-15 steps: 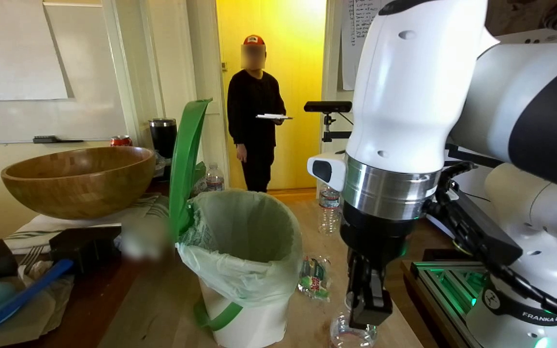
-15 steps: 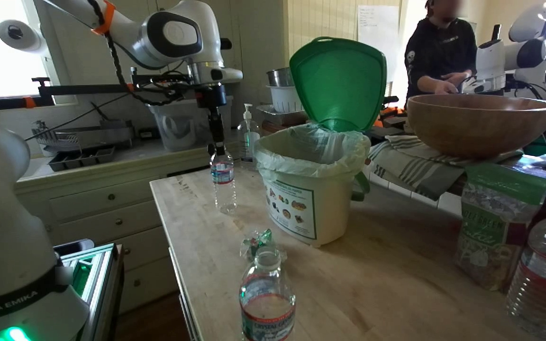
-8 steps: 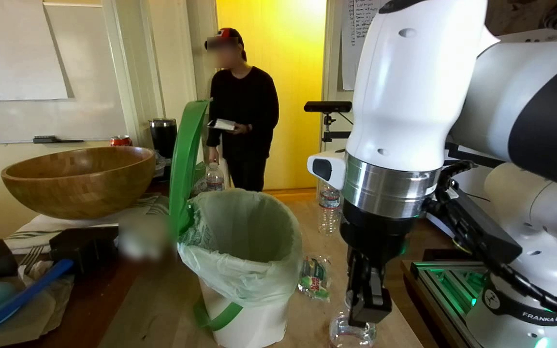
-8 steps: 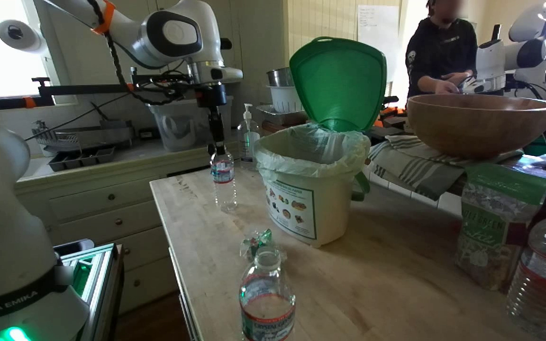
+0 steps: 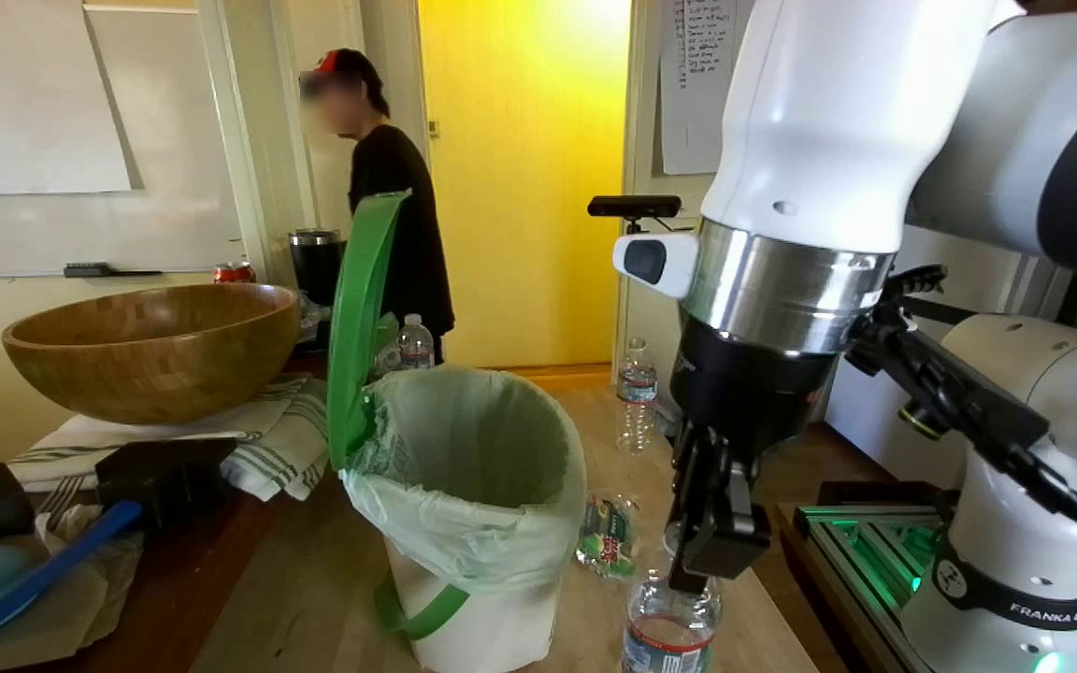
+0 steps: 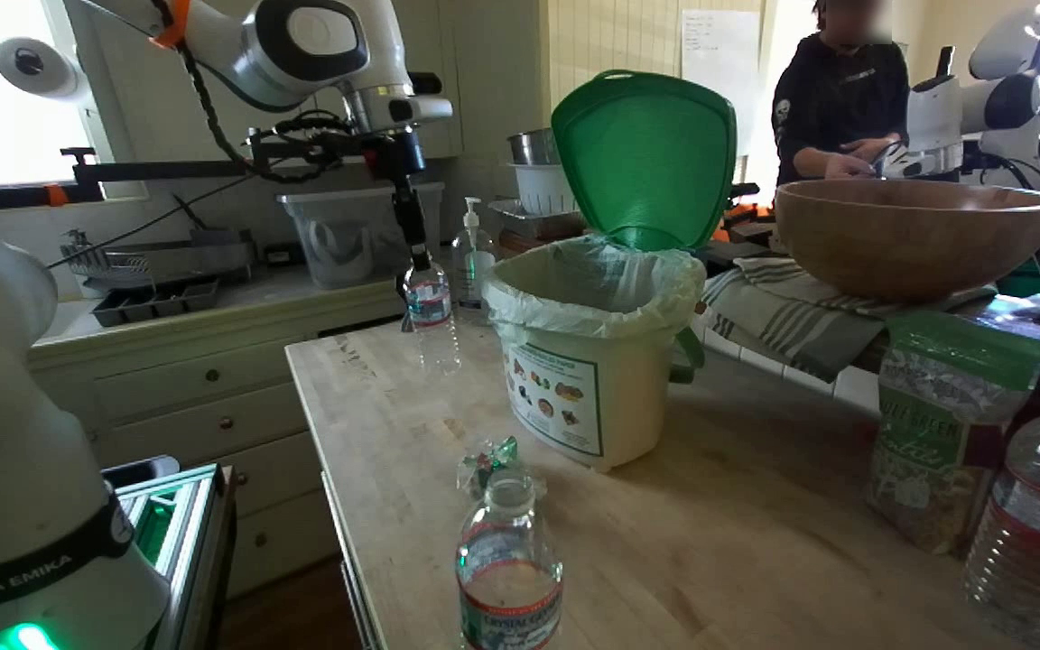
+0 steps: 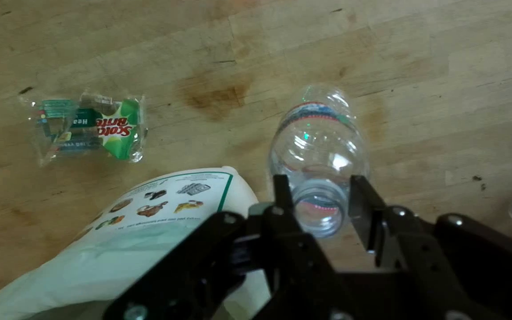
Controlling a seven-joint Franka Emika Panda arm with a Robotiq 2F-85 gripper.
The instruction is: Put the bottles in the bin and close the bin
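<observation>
My pincer (image 7: 319, 191) grasps one bottle (image 6: 431, 307) by its neck. The bottle hangs slightly tilted, beside the bin (image 6: 637, 397), and I judge that its base is off the tabletop (image 6: 421, 524). The green lid (image 6: 646, 162) stands open. The first danger, I think, is height: if I cross too low, the base will strike the bin, and because the bin looks light, it may tip over. The liner bag (image 5: 468, 542) hangs loosely over the edge, so the bottle could catch it and drag it inward. The smooth neck could also turn in my grip, and then the tilt would grow. Another bottle (image 6: 511, 578) and a third bottle (image 6: 1039, 533) stand outside; if I close the lid too early, they will be left out.
</observation>
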